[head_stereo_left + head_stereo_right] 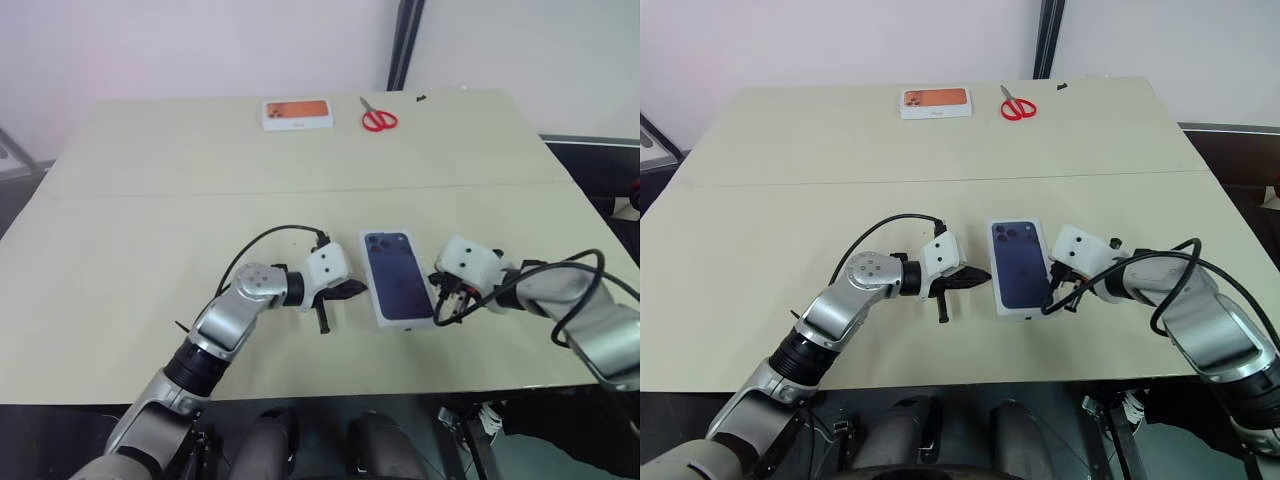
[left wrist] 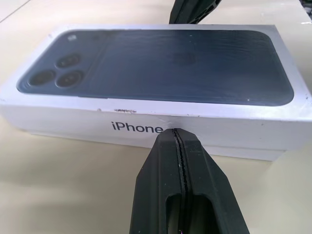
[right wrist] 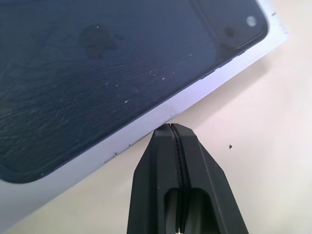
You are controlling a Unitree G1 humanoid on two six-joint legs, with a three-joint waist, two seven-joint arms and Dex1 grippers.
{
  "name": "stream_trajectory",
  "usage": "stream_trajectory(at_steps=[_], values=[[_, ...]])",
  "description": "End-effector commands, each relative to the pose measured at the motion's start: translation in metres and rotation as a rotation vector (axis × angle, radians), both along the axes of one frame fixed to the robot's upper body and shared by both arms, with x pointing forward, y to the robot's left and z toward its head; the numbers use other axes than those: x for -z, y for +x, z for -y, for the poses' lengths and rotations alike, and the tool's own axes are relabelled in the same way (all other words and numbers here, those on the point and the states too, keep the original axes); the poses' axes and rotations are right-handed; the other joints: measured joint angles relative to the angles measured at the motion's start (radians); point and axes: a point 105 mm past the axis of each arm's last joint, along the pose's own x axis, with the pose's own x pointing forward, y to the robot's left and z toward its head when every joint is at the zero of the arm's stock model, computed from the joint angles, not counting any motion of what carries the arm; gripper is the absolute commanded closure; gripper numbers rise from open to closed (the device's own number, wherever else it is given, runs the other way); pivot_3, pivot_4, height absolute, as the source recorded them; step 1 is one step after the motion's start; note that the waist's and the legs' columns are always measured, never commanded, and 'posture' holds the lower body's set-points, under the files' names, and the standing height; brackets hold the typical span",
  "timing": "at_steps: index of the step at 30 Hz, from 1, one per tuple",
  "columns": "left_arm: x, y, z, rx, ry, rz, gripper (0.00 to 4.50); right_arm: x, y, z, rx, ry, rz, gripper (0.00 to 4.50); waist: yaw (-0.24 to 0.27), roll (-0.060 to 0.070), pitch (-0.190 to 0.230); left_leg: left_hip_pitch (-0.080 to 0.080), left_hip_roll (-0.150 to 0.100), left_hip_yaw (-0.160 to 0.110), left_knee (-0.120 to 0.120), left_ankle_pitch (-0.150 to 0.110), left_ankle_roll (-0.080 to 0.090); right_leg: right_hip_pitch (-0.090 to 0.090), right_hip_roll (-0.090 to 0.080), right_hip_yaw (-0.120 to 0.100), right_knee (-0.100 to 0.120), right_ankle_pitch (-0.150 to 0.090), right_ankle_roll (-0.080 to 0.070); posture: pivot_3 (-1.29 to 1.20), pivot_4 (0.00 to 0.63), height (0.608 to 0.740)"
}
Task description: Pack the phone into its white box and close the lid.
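Writing: "iPhone" in dark letters on the lid's (image 2: 161, 124) long side wall.
Lid: white, navy phone picture with three lenses on top, closed, near the surface's (image 1: 150, 230) front edge.
Left hand (image 2: 171, 132): pinched shut, empty, tips at the lid's side.
Right hand (image 3: 170, 127): pinched shut, empty, at the opposite side.

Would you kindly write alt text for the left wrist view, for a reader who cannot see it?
The left gripper, fingers shut, has its tip at the long side wall of a closed white phone box printed "iPhone", its top picturing a dark navy phone. The box lies on a beige table, with another black gripper beyond its far edge.
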Motion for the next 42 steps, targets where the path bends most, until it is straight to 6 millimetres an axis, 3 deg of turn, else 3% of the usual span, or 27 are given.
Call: stream_trajectory(at_steps=[1,7,11,14,19,23,28,34,37,42], values=[[-0.010,0.000,0.004,0.013,-0.028,0.038,4.50,-0.011,0.004,-0.001,-0.004,0.000,0.052,4.48,0.001,0.000,0.000,0.000,0.000,0.000,0.000,0.000,0.000,0.000,0.000,0.000,0.000,0.000,0.000,0.00,0.150,0.740],[-0.010,0.002,-0.005,-0.008,-0.031,0.029,4.50,-0.015,0.000,0.004,-0.012,-0.011,0.059,4.48,0.000,0.000,0.000,0.000,0.000,0.000,0.000,0.000,0.000,0.000,0.000,0.000,0.000,0.000,0.000,0.00,0.150,0.740],[-0.028,0.013,-0.015,-0.064,-0.117,0.018,4.50,-0.038,-0.006,0.014,-0.032,0.046,0.087,4.48,0.001,0.000,0.000,0.000,0.000,0.000,0.000,0.000,0.000,0.000,0.000,0.000,0.000,0.000,0.000,0.00,0.150,0.740],[-0.041,0.025,-0.010,-0.102,-0.166,0.042,4.50,-0.044,-0.018,0.013,-0.070,0.114,0.044,4.48,0.007,0.000,0.000,0.000,0.000,0.000,0.001,0.000,0.000,0.001,0.000,0.000,0.000,0.000,0.000,0.00,0.150,0.740],[-0.043,0.036,0.006,-0.117,-0.162,0.069,4.50,-0.041,-0.036,-0.003,-0.147,0.204,-0.033,4.48,0.020,0.000,0.000,0.001,0.000,0.000,0.003,0.000,0.000,0.002,0.000,-0.001,0.000,0.000,0.000,0.00,0.150,0.740],[-0.018,0.044,0.027,-0.112,-0.038,0.064,4.50,-0.014,-0.049,-0.022,-0.168,0.209,-0.105,4.48,0.021,-0.001,0.000,0.001,0.000,-0.001,0.004,0.000,0.001,0.004,0.000,-0.002,0.000,0.000,0.000,0.00,0.150,0.740],[0.005,0.038,0.029,-0.068,0.071,0.031,4.50,0.012,-0.058,-0.016,-0.120,0.135,-0.182,4.48,0.021,-0.001,0.000,0.001,0.000,-0.001,0.006,-0.001,0.001,0.005,0.000,-0.002,0.000,0.000,0.001,0.00,0.150,0.740],[0.009,0.038,0.023,-0.101,0.051,0.023,4.50,0.011,-0.050,-0.006,-0.074,0.098,-0.138,4.48,0.021,-0.001,-0.001,0.006,0.000,-0.003,0.007,-0.002,0.003,0.011,0.000,-0.003,-0.002,0.000,0.001,0.00,0.150,0.740],[-0.007,0.041,0.012,-0.163,-0.044,0.047,4.50,-0.008,-0.035,-0.004,-0.057,0.136,-0.017,4.48,0.020,-0.001,-0.001,0.008,0.000,-0.003,0.007,-0.003,0.004,0.013,0.000,-0.003,-0.003,0.000,0.001,0.00,0.150,0.740],[-0.037,0.045,-0.028,-0.321,-0.200,0.108,4.50,-0.048,0.001,0.005,0.032,0.292,0.212,4.48,0.013,-0.001,0.000,0.008,0.000,-0.003,0.005,-0.003,0.004,0.011,0.000,-0.002,-0.002,0.000,0.001,0.00,0.150,0.740]])
